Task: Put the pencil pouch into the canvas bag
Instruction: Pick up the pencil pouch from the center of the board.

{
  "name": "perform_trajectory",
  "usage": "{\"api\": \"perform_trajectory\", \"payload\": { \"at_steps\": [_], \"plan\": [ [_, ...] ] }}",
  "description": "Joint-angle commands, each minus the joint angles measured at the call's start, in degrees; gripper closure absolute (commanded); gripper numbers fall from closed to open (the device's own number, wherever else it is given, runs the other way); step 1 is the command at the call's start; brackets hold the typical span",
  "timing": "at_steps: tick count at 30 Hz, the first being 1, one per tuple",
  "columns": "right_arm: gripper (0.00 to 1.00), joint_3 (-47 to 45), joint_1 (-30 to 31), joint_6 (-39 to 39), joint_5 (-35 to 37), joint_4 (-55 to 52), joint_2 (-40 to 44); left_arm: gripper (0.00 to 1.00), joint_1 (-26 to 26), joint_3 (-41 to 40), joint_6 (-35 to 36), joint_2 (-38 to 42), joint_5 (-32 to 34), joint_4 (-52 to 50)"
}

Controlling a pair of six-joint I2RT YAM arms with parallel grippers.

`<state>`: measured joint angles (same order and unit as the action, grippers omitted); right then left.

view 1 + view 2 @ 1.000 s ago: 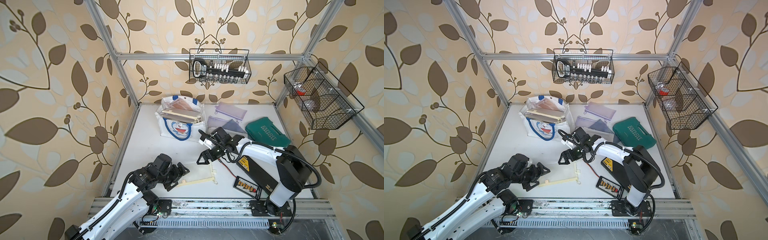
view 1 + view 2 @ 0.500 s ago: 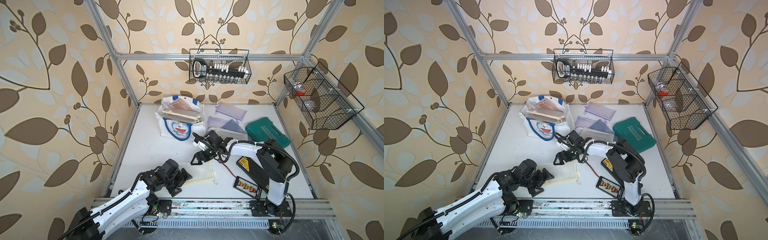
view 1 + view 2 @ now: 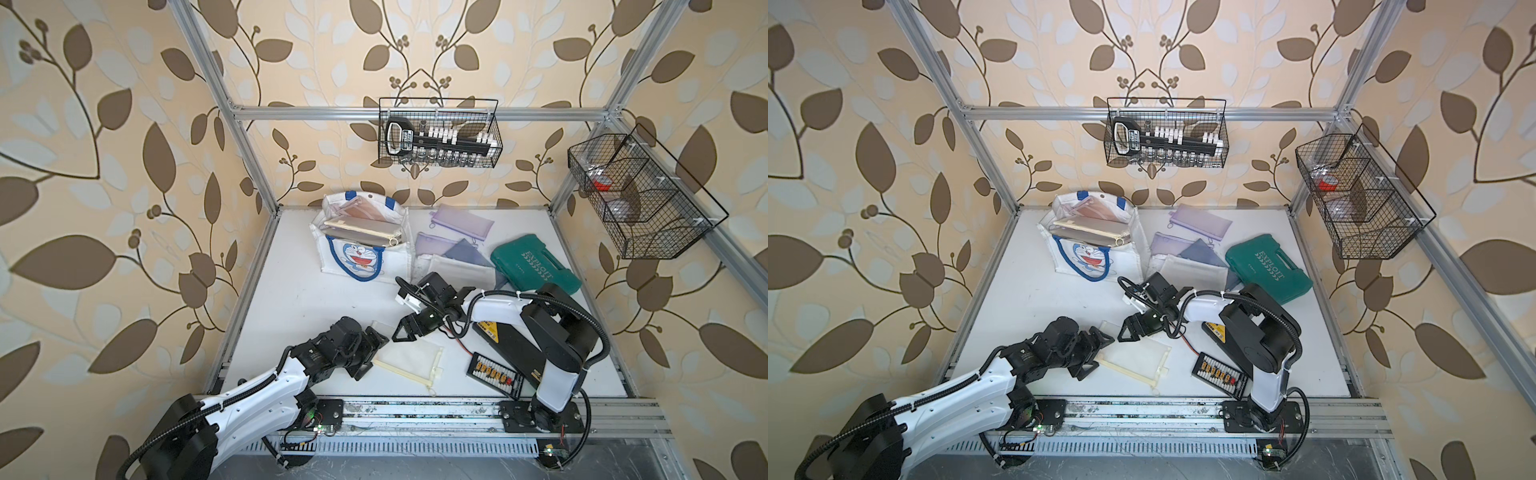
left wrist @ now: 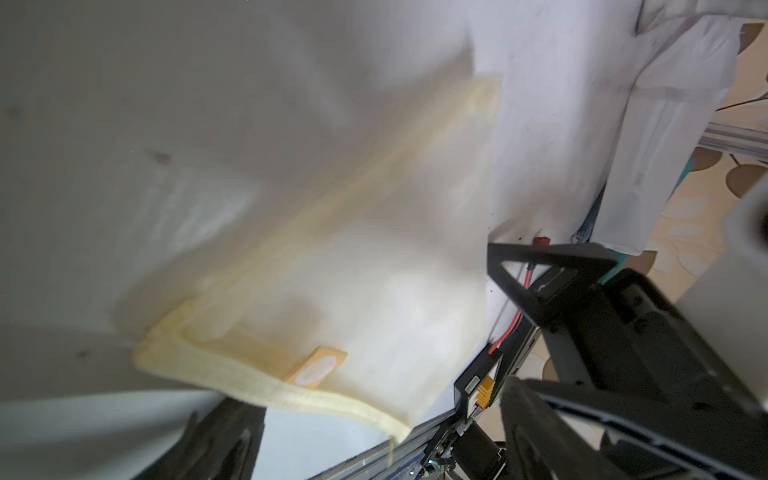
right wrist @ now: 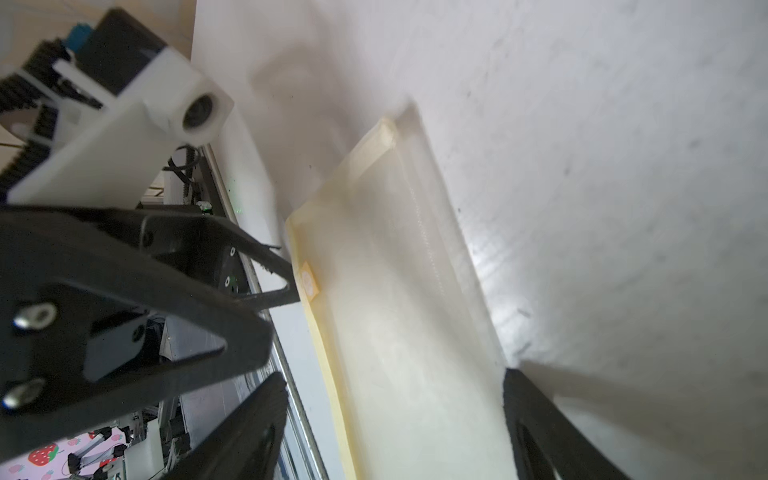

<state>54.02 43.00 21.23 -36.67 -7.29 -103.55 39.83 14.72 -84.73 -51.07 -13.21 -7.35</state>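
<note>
The pencil pouch (image 3: pixel 411 360), translucent cream mesh with a yellow zip edge, lies flat near the table's front, seen in both top views (image 3: pixel 1136 356). My left gripper (image 3: pixel 373 353) is open, and the pouch's left end (image 4: pixel 332 270) sits between its fingers (image 4: pixel 220 440). My right gripper (image 3: pixel 409 332) is open too and reaches over the pouch's far edge. The pouch (image 5: pixel 395 311) runs between its fingers (image 5: pixel 540 424). The canvas bag (image 3: pixel 332 253) stands at the back left, its top open, with flat pouches inside it.
Purple, grey-blue and white pouches (image 3: pixel 457 245) lie right of the bag, next to a green tool case (image 3: pixel 536 270). A yellow-black battery (image 3: pixel 490 330) and a black connector board (image 3: pixel 494 372) lie under the right arm. Wire baskets (image 3: pixel 438 133) (image 3: pixel 636 199) hang on the walls.
The left gripper has moved down to the pouch's left end. The right gripper has swung down and toward the front onto the pouch. The pouch has turned slightly. Both jaws have narrowed a little.
</note>
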Motion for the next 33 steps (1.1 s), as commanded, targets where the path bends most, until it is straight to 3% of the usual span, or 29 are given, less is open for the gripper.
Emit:
{"api": "perform_trajectory", "payload": {
  "at_steps": [1,10,20,25,33],
  "plan": [
    [0.24,-3.97,-0.2,1.97,-0.52,0.53,3.38,0.13,0.53,-0.45,1.83,-4.68,3.38,3.88],
    [0.37,-9.18,-0.96,4.87,-1.9,5.51,5.16,0.2,1.1,5.15,7.58,-17.71,0.08,12.54],
    [1.0,-10.7,-3.12,5.72,-4.82,6.26,11.26,0.26,1.21,6.63,10.9,-12.04,0.19,10.44],
    [1.0,-8.64,-6.11,6.0,-7.98,3.27,18.5,0.25,1.12,13.07,18.78,-4.86,0.17,-0.74],
    [1.0,1.69,-10.01,1.91,-16.72,-11.87,27.05,0.19,1.12,20.04,28.81,6.54,-7.98,-4.89]
  ]
}}
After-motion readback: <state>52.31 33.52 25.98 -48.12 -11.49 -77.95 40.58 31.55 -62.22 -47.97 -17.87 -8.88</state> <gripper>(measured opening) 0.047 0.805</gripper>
